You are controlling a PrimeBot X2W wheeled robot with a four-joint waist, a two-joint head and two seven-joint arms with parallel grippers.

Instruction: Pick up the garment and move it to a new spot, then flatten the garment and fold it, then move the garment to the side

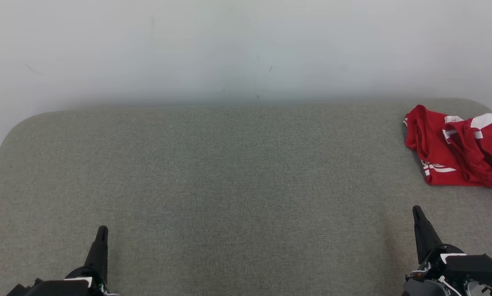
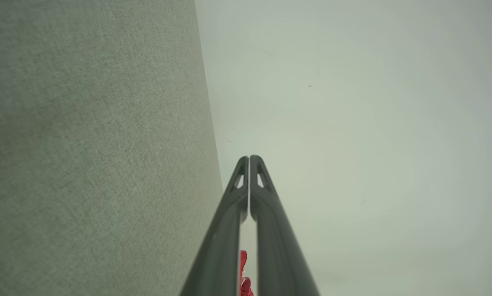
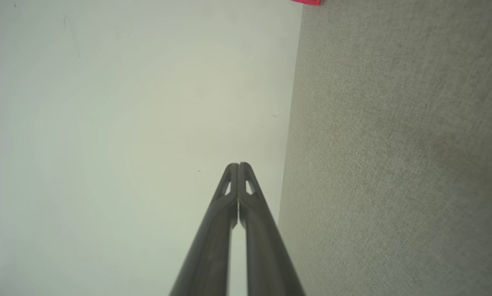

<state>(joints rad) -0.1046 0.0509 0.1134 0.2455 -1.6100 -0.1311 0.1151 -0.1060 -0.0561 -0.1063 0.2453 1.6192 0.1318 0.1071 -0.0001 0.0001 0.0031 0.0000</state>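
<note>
A crumpled red garment [image 1: 460, 150] with white stripes lies at the far right of the grey fabric table [image 1: 229, 185], partly cut off by the head view's right edge. Its red cloth also peeks between the fingers low in the left wrist view, garment [image 2: 243, 271], and at the top edge of the right wrist view, garment [image 3: 307, 2]. My left gripper [image 1: 102, 231] sits at the lower left, shut and empty, fingertips together [image 2: 249, 158]. My right gripper [image 1: 417, 210] sits at the lower right, shut and empty [image 3: 238, 165], well in front of the garment.
A pale wall [image 1: 246, 49] rises right behind the table's far edge. The table's rounded far-left corner [image 1: 24, 123] shows, with a bit of floor beyond it. Wide bare grey surface lies between the two grippers.
</note>
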